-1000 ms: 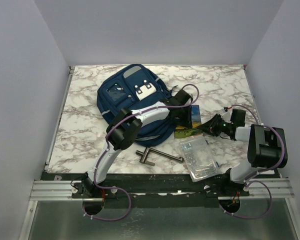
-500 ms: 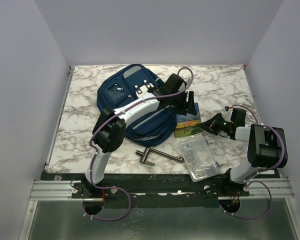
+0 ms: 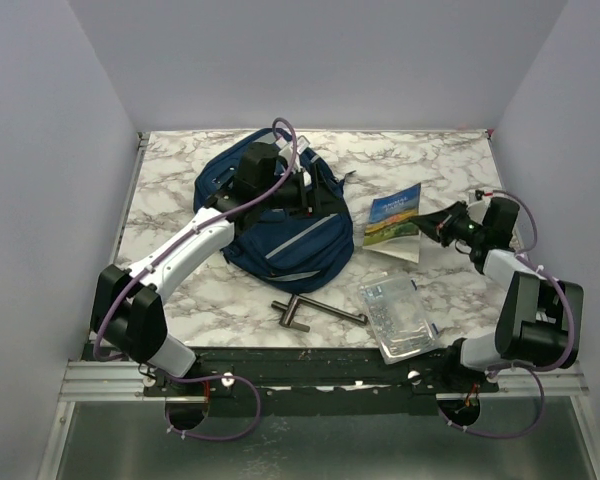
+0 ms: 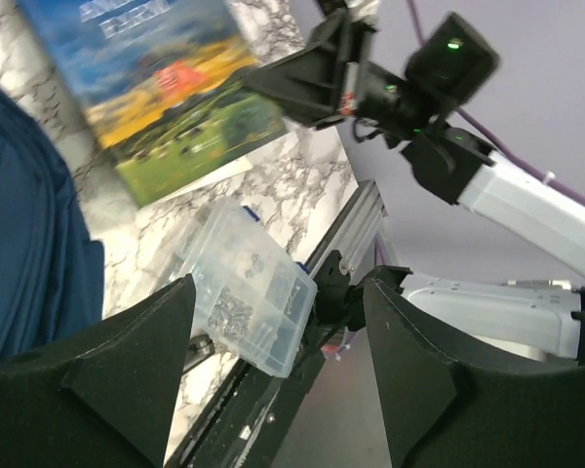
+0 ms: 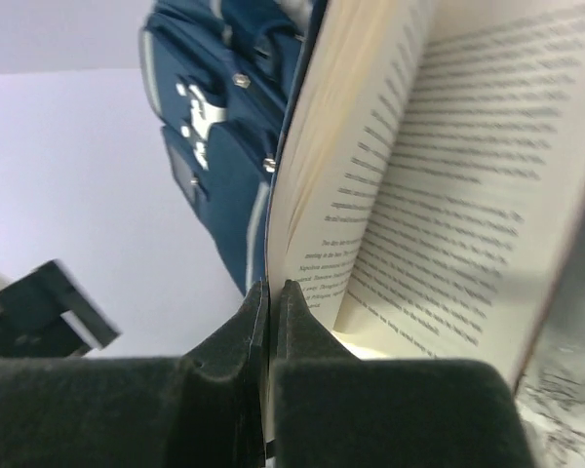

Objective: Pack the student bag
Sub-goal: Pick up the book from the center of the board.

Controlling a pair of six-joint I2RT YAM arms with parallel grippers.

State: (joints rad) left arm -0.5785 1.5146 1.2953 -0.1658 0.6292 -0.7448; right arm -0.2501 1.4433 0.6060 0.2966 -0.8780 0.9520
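Note:
The student bag point(image 3: 280, 240), navy with grey stripes, lies at the middle of the marble table; it also shows in the wrist views point(image 4: 19, 263) point(image 5: 214, 127). My left gripper point(image 3: 305, 193) hovers over the bag's top, open and empty point(image 4: 278, 292). To the bag's right a paperback book point(image 3: 395, 218) with a landscape cover point(image 4: 156, 88) is tilted up off the table. My right gripper point(image 3: 442, 222) is shut on the book's right edge, pinching its cover and a few leaves point(image 5: 273, 288), with the printed pages point(image 5: 448, 195) fanning open beside the fingers.
A clear plastic box of small parts point(image 3: 398, 318) point(image 4: 244, 292) lies near the front edge, right of centre. A metal T-shaped tool point(image 3: 315, 310) lies in front of the bag. The walls close in on both sides.
My left gripper opened and swung left from the book to above the bag. My right gripper shut on the book's edge and pulled it right and up off the bag's side.

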